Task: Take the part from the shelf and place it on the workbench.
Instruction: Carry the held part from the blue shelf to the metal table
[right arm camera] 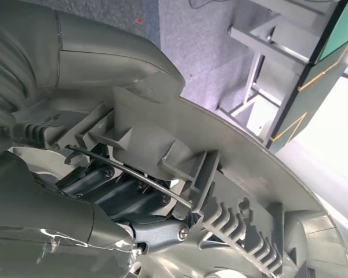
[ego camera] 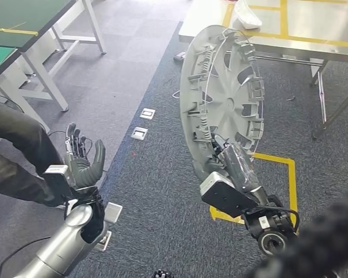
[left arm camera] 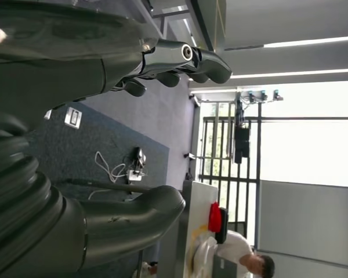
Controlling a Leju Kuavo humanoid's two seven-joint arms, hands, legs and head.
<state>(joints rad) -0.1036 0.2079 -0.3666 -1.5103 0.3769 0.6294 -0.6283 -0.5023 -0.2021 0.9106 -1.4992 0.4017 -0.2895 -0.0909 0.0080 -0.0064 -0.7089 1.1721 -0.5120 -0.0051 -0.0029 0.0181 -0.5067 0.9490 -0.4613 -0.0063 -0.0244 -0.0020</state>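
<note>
Open carpet [ego camera: 163,191] before workbench [ego camera: 303,26].

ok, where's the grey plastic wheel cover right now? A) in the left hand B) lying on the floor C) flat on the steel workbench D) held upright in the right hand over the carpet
D: the right hand grips the grey plastic wheel cover by its lower rim, upright above the carpet; the left hand is empty.

A pale grey part [ego camera: 223,95] is seen against dark grey carpet [ego camera: 163,191] marked with yellow tape [ego camera: 290,174]; a green tabletop [ego camera: 19,17] lies far left.
</note>
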